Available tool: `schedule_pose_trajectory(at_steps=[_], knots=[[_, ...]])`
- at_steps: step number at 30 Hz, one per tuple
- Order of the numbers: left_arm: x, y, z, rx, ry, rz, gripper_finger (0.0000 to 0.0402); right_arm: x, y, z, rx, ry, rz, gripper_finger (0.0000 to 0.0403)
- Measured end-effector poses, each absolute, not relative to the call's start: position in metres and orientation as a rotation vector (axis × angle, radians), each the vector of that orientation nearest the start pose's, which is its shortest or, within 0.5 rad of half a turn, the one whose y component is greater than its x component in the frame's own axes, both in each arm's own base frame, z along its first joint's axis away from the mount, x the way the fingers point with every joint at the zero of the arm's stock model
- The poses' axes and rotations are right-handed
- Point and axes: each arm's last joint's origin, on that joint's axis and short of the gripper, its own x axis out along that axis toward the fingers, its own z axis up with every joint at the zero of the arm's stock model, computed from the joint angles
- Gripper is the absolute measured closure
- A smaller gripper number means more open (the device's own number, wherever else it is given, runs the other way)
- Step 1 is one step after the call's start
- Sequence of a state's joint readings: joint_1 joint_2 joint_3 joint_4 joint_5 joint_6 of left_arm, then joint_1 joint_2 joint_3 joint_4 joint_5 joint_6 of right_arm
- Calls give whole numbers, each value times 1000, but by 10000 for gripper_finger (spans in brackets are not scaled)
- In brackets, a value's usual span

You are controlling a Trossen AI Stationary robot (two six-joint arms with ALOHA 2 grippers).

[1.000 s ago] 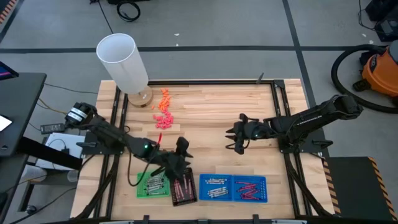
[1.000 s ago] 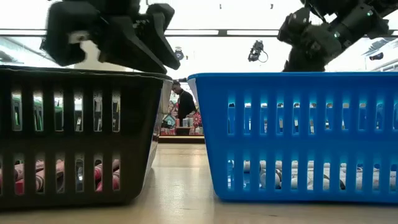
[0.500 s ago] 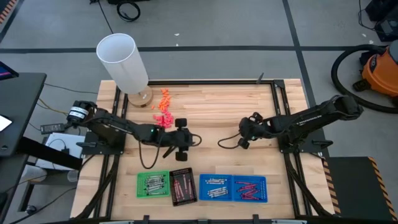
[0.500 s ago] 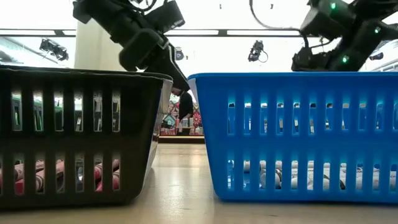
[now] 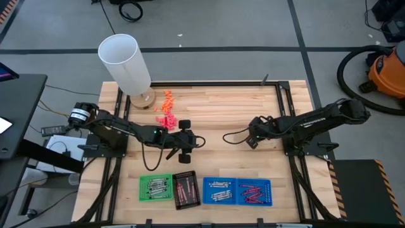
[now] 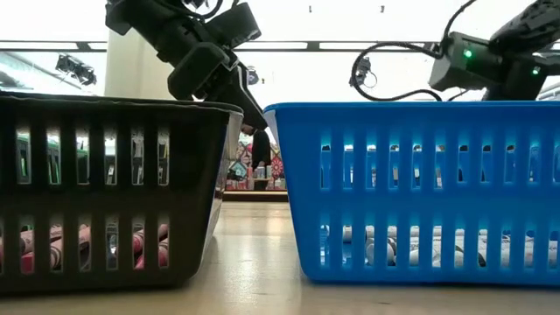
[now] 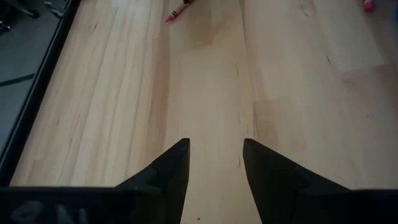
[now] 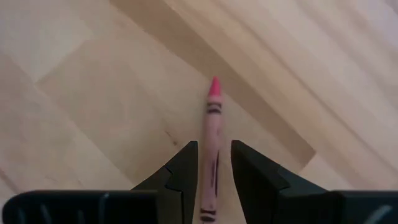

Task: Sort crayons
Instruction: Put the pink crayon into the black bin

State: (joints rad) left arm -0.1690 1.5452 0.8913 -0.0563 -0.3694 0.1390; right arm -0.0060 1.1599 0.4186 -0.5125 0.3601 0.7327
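Left arm: reaches in low from table's left edge, elbow bent, forearm stretched toward table centre. Left gripper [image 5: 201, 142] over bare wood, fingers [image 7: 171, 171] apart w/ nothing between; plank visible in the gap. One loose red crayon [image 7: 177, 11] lies well ahead of its tips.

Right arm: extends in from right edge, near level, wrist turned toward centre. Right gripper [image 8: 214, 171] partly open over a pink crayon [image 8: 213, 146], which sits lengthwise between the two fingers, tip pointing out ahead of them. Jaws straddle its wrapped body.

Behind and below left gripper, along near edge: green tray [image 5: 155, 188] w/ grey crayons, black tray [image 5: 186, 189] w/ red ones. Blue tray [image 5: 237, 191], nearer right gripper's side, holds grey sticks in one half, red in the other.
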Motion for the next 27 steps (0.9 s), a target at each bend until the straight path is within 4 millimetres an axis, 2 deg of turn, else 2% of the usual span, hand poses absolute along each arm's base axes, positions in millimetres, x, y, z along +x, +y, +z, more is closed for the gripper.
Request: schedule_pose_trajectory(at_steps=[9, 16, 21, 27], knots=[[312, -47, 204, 335, 703, 130, 242, 158, -10, 124, 523, 1091, -729, 300], [309, -63, 203, 420, 702, 56, 242, 157, -7, 123, 531, 1095, -715, 344], [307, -64, 201, 427, 727, 47, 242, 157, -7, 122, 532, 1099, -708, 378], [306, -65, 200, 417, 742, 49, 242, 160, -7, 125, 523, 1095, -687, 374]])
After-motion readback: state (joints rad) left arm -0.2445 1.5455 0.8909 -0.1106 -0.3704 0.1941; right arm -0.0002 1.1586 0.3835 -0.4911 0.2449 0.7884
